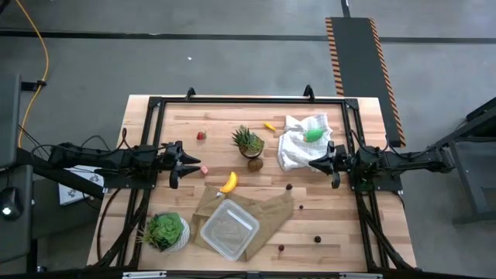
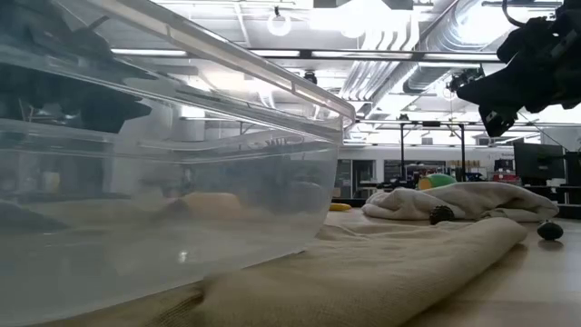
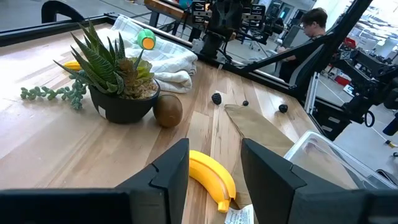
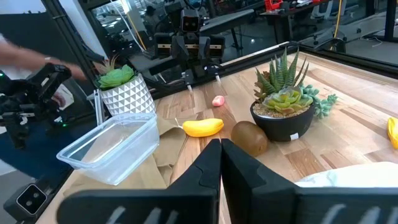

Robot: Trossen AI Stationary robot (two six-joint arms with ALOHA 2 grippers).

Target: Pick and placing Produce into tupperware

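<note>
Your tupperware (image 1: 229, 229) sits at the near edge of the table on the flat brown cloth: a clear, roughly square box with rounded corners, and nothing visible inside it. The produce is scattered across the wood. The yellow banana (image 1: 229, 182), short and curved, lies just beyond the brown cloth's far corner. The brown kiwi (image 1: 255, 163) rests right against the dark pot of the spiky plant (image 1: 248, 142). A small red strawberry (image 1: 201, 136) sits farther back on the left, a yellow-orange piece (image 1: 270, 125) lies behind the plant, and the green oval (image 1: 313, 135) rests on the crumpled white cloth (image 1: 298, 143). A small pink piece (image 1: 204, 169) lies just beside your left gripper (image 1: 194, 165), whose fingers stand apart with nothing between them, pointed at the banana. Your right gripper (image 1: 313, 162) hovers by the white cloth's near edge, fingers pressed together and empty. A leafy plant in a white pot (image 1: 165, 231) stands left of the box.
</note>
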